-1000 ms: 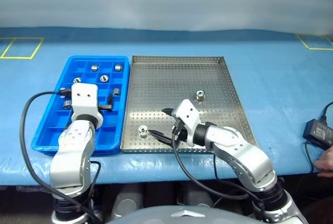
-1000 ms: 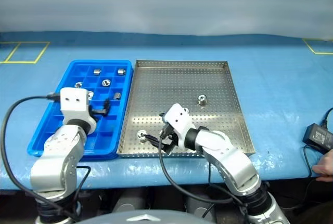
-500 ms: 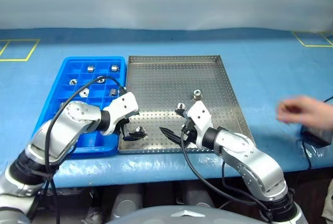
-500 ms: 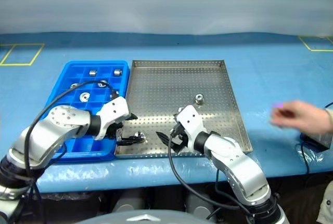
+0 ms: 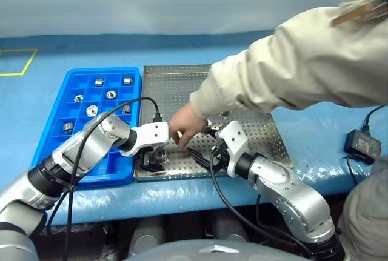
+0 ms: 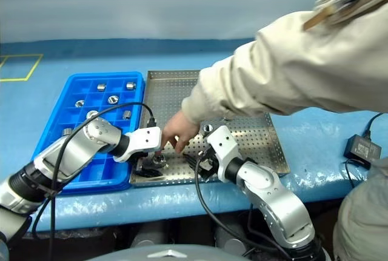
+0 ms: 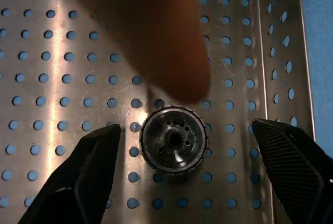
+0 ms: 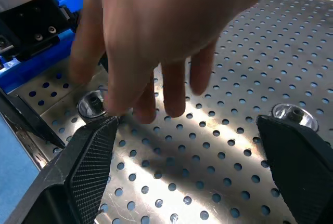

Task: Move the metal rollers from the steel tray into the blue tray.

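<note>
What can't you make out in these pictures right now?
- Far half of the steel tray: head views, hidden by the person's sleeve.
- Tray just past the roller: left wrist view, blurred over by a finger.
- Whether the person's hand touches that roller: unclear.

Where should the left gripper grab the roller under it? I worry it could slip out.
Grip the roller across its round outer wall, coming straight down. It stands upright on the steel tray, hole facing up, between the open left gripper fingers. A person's hand hovers close.
</note>
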